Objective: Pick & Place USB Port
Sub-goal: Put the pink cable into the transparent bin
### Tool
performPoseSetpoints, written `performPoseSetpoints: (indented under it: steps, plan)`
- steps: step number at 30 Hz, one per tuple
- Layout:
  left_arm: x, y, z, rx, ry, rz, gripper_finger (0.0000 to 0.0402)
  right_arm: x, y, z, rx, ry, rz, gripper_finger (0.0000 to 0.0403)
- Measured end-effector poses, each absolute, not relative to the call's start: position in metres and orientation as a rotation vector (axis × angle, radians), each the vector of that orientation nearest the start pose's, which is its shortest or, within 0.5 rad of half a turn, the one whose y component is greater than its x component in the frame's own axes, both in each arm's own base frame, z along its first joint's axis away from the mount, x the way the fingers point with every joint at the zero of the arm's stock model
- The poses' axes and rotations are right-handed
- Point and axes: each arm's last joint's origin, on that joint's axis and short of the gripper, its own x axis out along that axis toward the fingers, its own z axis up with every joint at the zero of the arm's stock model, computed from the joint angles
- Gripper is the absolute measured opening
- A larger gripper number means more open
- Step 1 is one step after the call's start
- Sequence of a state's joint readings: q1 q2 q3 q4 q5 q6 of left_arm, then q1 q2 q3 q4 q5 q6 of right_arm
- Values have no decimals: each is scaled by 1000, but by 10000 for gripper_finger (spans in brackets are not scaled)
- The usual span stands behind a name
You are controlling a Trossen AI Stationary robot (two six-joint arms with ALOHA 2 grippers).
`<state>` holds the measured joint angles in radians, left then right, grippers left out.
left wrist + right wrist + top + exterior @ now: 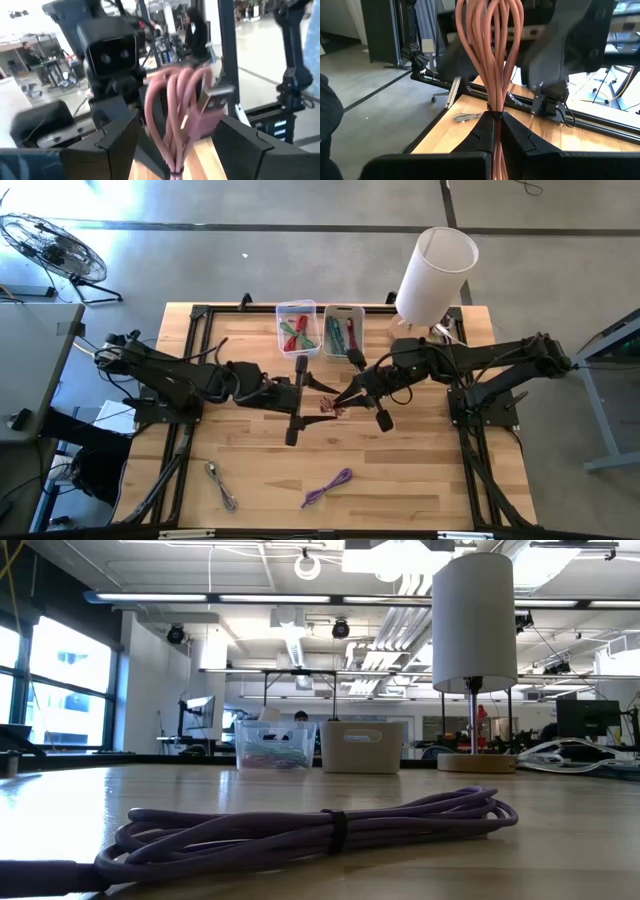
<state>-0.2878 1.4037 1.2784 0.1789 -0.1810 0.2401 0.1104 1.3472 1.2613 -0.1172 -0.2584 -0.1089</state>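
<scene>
The right pincer (495, 131) is clenched on a coiled salmon-pink USB cable (490, 55), gripping the bundle at its dark tie. In the right wrist view the loops of this cable rise straight from between the two dark fingers. In the high view the cable (332, 406) hangs above the middle of the wooden slatted counter (420, 470), between the two arms.

The left pincer (170, 145) is released; its fingers stand wide apart on both sides of the same cable (180, 115), without closing on it. The silver metal plug (216, 97) of the cable shows just beside the loops in the left wrist view.

In the high view, taking the counter as a clock face, a clear plastic bin with red and green cables (296, 328) stands at about 12 o'clock, and a white plastic bin with green and red cables (342, 330) is just beside it. A white cylindrical lamp (434, 272) stands at about 1 o'clock. A coiled purple cable (328, 486) lies at about 6 o'clock, and a grey coiled cable (221, 484) lies at about 7 o'clock. In the low view the purple cable (300, 830) lies near the camera, with both bins and the lamp far behind it.
</scene>
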Motion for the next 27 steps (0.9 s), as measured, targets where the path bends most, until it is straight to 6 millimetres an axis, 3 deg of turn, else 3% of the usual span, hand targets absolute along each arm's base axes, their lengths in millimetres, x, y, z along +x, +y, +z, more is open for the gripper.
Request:
performPoseSetpoints:
  steps: [5, 8, 11, 14, 15, 22, 27]
  plan:
    - [312, -87, 400, 261, -91, -88, 232, 301, 41, 380, -91, 191, 382, 5]
    - [313, -87, 398, 264, -87, -88, 211, 301, 41, 379, -91, 198, 382, 5]
    - [313, -87, 398, 265, -87, -89, 155, 301, 41, 379, -91, 199, 382, 5]
    - [313, -87, 398, 301, -83, -87, 63, 301, 41, 379, -91, 199, 382, 5]
    - [313, -87, 397, 327, -78, -85, 56, 301, 41, 379, -92, 200, 382, 5]
    - [312, -85, 396, 372, -53, -9, 59, 301, 41, 378, -88, 208, 374, 7]
    - [309, -83, 400, 409, -50, 25, 59, 298, 40, 380, -64, 219, 363, 60]
